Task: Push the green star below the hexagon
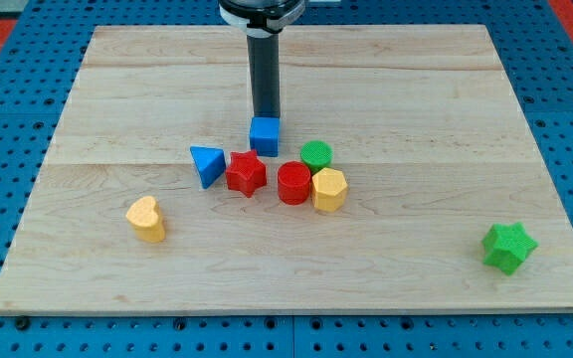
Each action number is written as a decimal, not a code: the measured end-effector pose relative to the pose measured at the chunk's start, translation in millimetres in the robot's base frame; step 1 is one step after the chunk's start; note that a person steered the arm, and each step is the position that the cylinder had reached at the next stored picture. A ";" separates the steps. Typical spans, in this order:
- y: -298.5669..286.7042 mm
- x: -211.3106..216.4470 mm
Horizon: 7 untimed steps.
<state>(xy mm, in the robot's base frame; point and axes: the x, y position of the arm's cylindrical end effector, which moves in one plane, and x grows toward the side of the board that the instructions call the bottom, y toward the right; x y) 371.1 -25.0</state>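
The green star [508, 247] lies near the board's bottom right corner, far from the other blocks. The yellow hexagon [328, 189] sits near the middle of the board, touching the red cylinder [293, 183] on its left. My tip [266, 117] is at the end of the dark rod, right behind the blue cube [265, 136], at the view's top side of the cluster. It is far up and left of the green star.
A green cylinder [316, 154] sits just above the hexagon. A red star [246, 174] and a blue triangle [207, 165] lie left of the red cylinder. A yellow heart [146, 219] lies at the lower left. The wooden board [117, 89] is edged by blue pegboard.
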 end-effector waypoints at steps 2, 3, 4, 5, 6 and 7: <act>141.3 10.3; 239.6 79.1; 292.0 153.3; 313.5 196.1; 277.6 209.7; 185.4 205.5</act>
<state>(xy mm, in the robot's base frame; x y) 576.6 160.4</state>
